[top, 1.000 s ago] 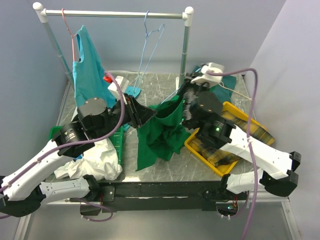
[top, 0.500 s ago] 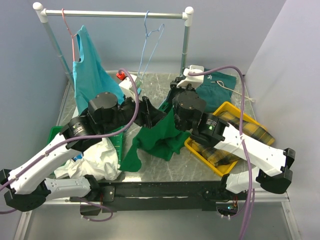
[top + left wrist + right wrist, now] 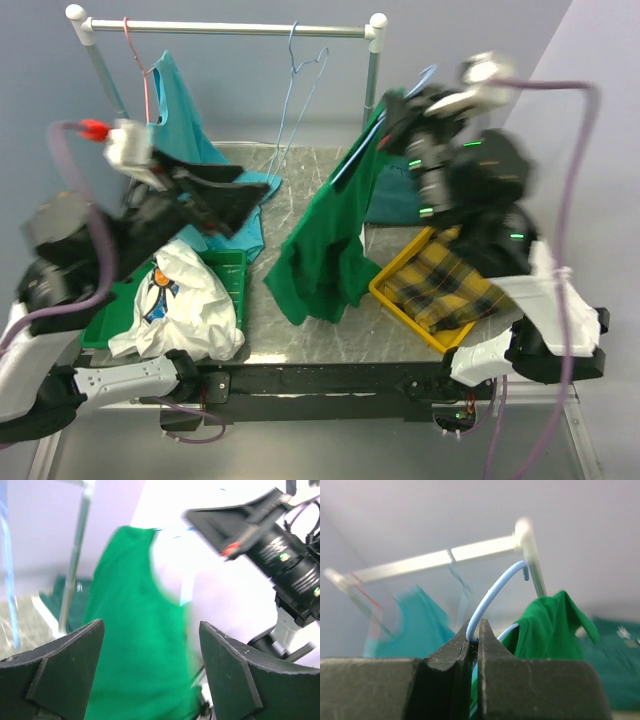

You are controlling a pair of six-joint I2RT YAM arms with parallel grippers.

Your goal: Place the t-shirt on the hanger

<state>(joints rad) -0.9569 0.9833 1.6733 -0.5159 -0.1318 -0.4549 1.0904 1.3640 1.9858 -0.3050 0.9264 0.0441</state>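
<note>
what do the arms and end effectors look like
Both are white shells with black cylindrical joints, each trailing a lilac cable. The right arm shows green lights; the left arm has a red plug by its white wrist mount. Left end effector and right end effector have matte black wedge-shaped fingers.

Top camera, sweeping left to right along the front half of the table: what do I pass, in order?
green bin holding a white shirt → green t-shirt, hanging from the hanger → yellow tray holding a plaid cloth
</note>
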